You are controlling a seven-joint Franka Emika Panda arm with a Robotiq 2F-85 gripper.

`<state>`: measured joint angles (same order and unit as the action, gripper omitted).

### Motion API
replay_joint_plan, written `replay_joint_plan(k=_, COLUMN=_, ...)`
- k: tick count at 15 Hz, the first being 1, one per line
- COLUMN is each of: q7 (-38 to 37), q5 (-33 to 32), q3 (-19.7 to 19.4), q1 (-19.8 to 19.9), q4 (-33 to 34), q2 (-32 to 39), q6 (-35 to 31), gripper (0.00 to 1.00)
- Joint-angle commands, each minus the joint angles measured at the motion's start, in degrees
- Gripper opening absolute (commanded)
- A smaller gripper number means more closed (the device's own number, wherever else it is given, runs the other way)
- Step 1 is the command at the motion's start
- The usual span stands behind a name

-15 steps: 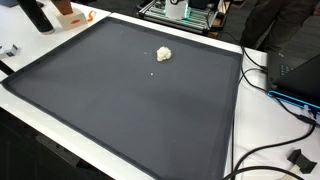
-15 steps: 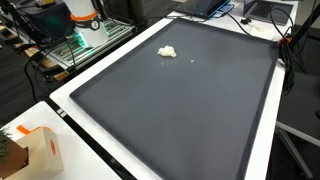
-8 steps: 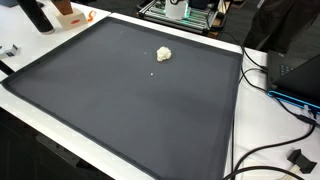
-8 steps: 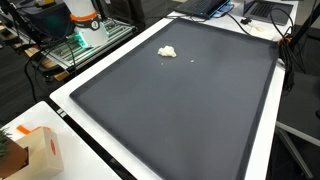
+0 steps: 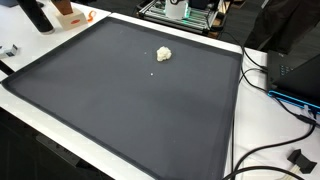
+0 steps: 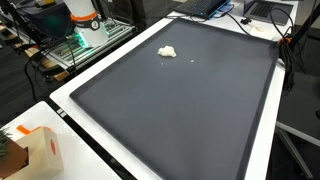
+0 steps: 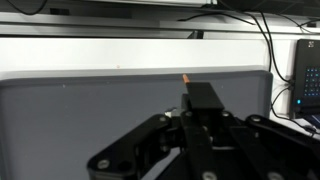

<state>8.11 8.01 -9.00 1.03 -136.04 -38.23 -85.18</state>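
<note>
A small white crumpled lump (image 5: 163, 54) (image 6: 167, 51) lies on a large dark grey mat (image 5: 130, 115) (image 6: 180, 115), toward one end, with a tiny white crumb (image 5: 152, 72) (image 6: 193, 56) close by. Both exterior views show the arm's white base, but not the gripper. In the wrist view my gripper (image 7: 203, 95) reaches in from the bottom, hovering over the mat (image 7: 80, 110) near its far edge. Its fingertips meet as one black block with no gap showing. A tiny orange speck (image 7: 185, 77) sits just past the tips; what it is cannot be made out. The white lump is mostly hidden behind the gripper in the wrist view.
The mat lies on a white table (image 5: 240, 120) (image 6: 70, 105). An orange-and-white box (image 6: 40, 150) stands at one corner. Black cables (image 5: 275, 150) and a laptop (image 5: 295, 70) crowd one side. An equipment rack (image 5: 185, 10) (image 6: 80, 35) stands beyond the table.
</note>
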Motion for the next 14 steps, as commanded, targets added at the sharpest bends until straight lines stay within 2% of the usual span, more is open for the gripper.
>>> replay_joint_plan(k=1, q7=0.73, q5=4.75, q3=-0.63, q1=1.09, q4=-2.73, q2=3.15, q6=-9.60, gripper=0.03)
replay_joint_plan(k=8, q7=0.61, q5=13.52, q3=-1.02, q1=1.01, q4=-8.19, q2=11.66, q6=-31.21, gripper=0.03)
replay_joint_plan(k=14, q7=-0.05, q5=22.06, q3=-1.54, q1=0.67, q4=-9.43, q2=20.51, q6=-39.21, gripper=0.03)
